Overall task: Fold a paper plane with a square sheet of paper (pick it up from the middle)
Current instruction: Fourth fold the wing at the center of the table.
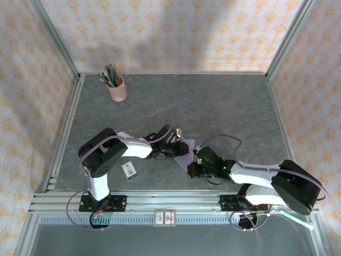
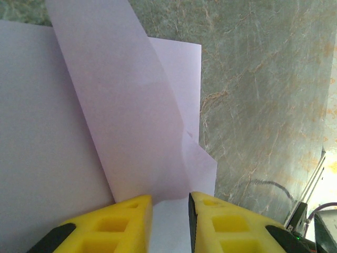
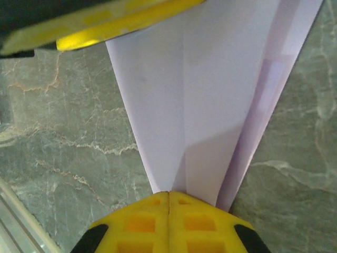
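Both claws at paper plane (image 3: 210, 95): right claw (image 3: 168, 194) shut at tip, left claw (image 2: 170, 197) narrowly parted.

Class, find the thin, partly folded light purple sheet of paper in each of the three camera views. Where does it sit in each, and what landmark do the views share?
Top external: the light purple paper lies low in the centre of the picture.
Left wrist: it covers the left and middle, one flap folded across.
Right wrist: it tapers from top centre to bottom centre.
Shared landmark: the grey marbled table top.
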Tool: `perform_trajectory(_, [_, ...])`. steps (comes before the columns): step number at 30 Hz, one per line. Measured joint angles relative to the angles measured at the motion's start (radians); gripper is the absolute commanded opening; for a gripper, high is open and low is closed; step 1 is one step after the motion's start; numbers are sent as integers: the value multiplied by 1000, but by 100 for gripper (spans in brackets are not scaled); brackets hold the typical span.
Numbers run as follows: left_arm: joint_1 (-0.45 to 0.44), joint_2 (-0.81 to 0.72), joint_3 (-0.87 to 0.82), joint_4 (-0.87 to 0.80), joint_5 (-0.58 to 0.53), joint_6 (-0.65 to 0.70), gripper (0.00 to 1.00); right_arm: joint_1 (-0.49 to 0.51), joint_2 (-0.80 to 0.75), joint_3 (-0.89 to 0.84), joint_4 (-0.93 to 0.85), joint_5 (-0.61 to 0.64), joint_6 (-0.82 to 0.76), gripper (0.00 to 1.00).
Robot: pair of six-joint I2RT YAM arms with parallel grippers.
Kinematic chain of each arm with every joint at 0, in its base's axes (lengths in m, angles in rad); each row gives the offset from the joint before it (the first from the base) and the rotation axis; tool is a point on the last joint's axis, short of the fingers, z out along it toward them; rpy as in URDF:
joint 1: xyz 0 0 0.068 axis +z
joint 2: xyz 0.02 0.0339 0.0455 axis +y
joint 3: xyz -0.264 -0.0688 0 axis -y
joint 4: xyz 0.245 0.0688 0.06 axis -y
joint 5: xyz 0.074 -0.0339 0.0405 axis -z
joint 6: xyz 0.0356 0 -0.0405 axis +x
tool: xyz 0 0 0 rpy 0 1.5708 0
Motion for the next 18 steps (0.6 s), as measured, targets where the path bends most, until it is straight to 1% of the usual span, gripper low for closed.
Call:
perform_trajectory(8, [0,0,12,-23,-1,0,29,-1,-45,-36,8,-8,19,0])
perform_trajectory(14, [0,0,51,-80,-16,12,32,-2,-23,-36,29,-5,67,0])
perform_trajectory(18, [0,-8,76,-88,-19,18,32,-2,-10,-38,53,-7,106,0])
